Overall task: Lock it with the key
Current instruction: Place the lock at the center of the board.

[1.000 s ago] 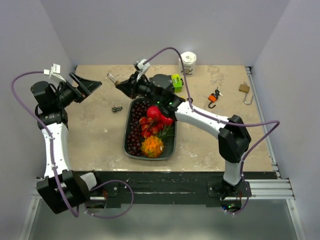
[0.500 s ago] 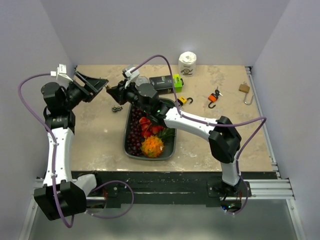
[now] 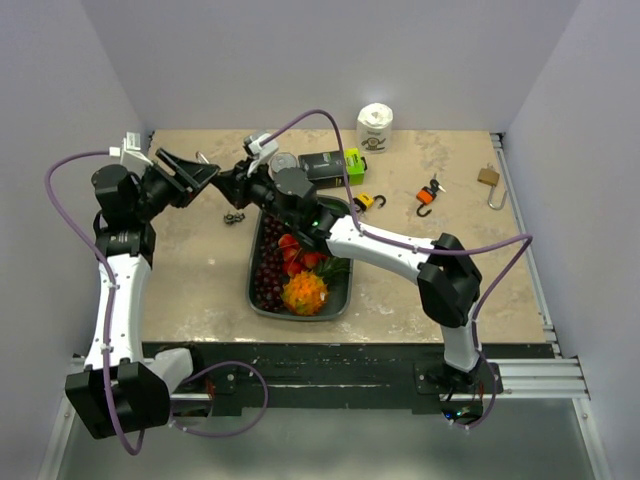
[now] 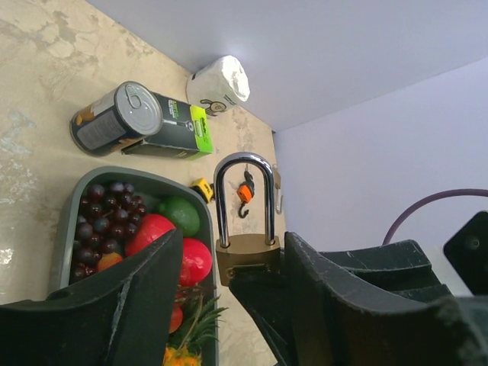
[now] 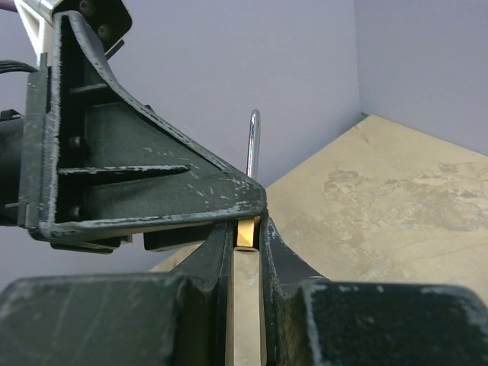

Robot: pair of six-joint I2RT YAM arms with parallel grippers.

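My right gripper (image 3: 226,181) is shut on a brass padlock (image 4: 245,252) with a silver shackle (image 4: 244,200) and holds it up above the table's back left. In the right wrist view the brass body (image 5: 245,232) sits pinched between my right gripper's (image 5: 245,238) fingers, with the shackle (image 5: 254,143) rising behind. My left gripper (image 3: 196,170) is open, and its two fingers (image 4: 99,305) stand on either side of the padlock without closing on it. A small dark metal bunch (image 3: 235,216), possibly keys, lies on the table below the grippers.
A grey tray (image 3: 254,290) of fruit stands mid-table. A can (image 3: 283,160), a black and green box (image 3: 330,163) and a white cup (image 3: 376,125) are at the back. A yellow hook (image 3: 365,202), an orange hook (image 3: 428,197) and a second padlock (image 3: 488,177) lie on the right.
My right gripper carried the padlock left and my left gripper swung right to meet it. The open left fingers now straddle the padlock.
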